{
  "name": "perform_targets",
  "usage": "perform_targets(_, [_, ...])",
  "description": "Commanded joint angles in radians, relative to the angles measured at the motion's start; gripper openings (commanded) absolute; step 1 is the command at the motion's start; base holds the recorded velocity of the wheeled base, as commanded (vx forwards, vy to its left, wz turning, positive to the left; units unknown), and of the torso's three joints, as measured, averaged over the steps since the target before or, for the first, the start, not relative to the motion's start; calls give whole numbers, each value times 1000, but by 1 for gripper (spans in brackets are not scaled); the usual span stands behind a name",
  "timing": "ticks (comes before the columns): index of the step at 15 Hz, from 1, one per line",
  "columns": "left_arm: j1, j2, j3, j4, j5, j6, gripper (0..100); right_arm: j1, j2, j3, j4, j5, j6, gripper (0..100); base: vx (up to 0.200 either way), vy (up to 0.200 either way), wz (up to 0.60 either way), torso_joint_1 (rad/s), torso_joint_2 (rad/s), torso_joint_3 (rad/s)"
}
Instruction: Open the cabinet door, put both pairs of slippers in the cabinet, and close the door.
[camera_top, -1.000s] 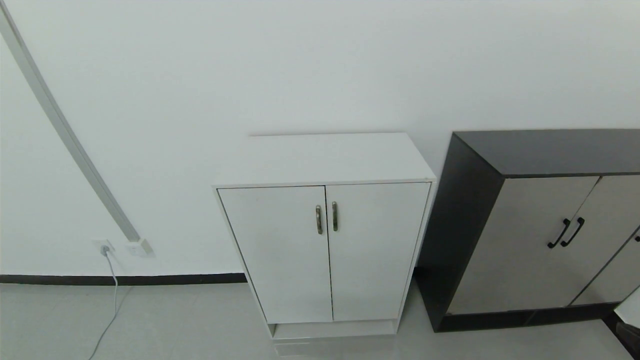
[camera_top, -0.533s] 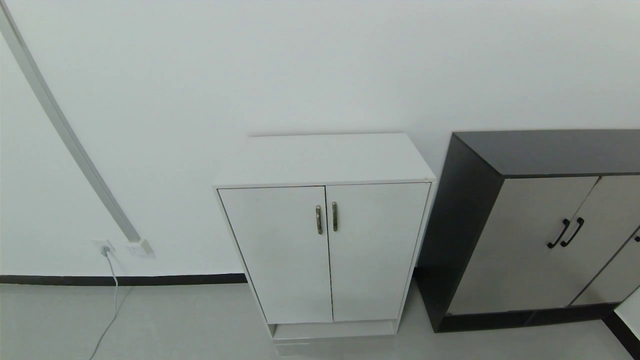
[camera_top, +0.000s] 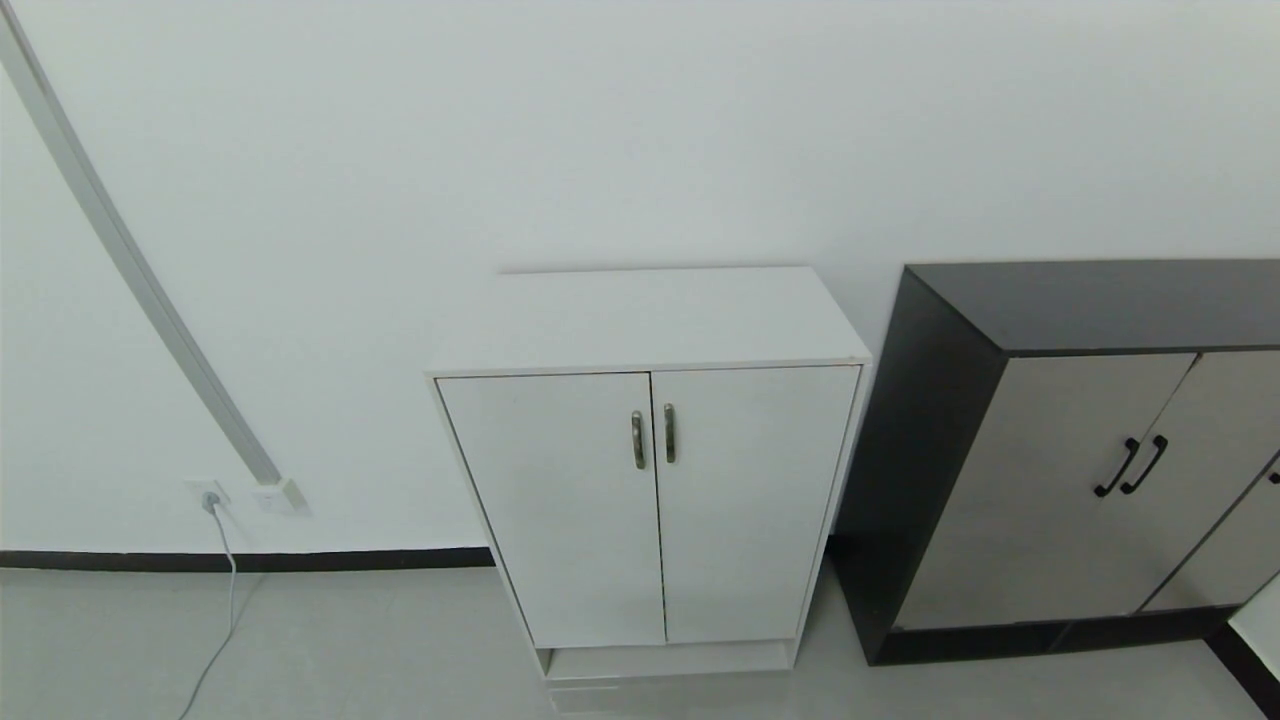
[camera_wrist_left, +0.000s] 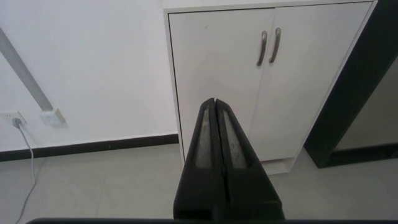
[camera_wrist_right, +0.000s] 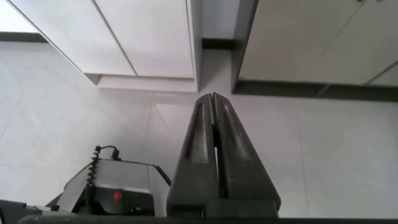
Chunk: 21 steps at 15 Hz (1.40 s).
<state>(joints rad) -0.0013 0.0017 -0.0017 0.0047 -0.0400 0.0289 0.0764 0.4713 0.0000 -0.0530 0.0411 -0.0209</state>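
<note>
White wall (camera_top: 640, 130), grey floor (camera_top: 380, 640) — black cabinet (camera_top: 930, 450) right.

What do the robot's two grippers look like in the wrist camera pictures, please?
Both look alike. The left gripper is black, with two long flat fingers that widen from a narrow tip to a broad base, each with a recessed grey panel. The right gripper has the same black wedge shape and grey panels.

- The left gripper (camera_wrist_left: 215, 102) is looking like a black wedge, with two long fingers (camera_wrist_left: 204, 140) tapering to a narrow tip.
- Each finger is sporting a greyish inset panel down its face.
- The right gripper (camera_wrist_right: 214, 98) is looking identical: black, tapered, widening into a blocky base.
</note>
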Motion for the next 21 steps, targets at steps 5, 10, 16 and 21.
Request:
perform_targets(5, [0,0,0,0,0,0,0,181,-157,0,4,-6,2,0,0,0,0,0,0,0])
perform_targets(10, [0,0,0,0,0,0,0,315,-192,0,4,-3,-11,0,0,0,0,0,0,0])
perform_targets(16, [0,0,0,0,0,0,0,349,-180,-5,79,16,-48,0,0,0,0,0,0,0])
perform_targets(21, [0,0,0,0,0,0,0,149,-223,0,50,11,-4,0,0,0,0,0,0,0])
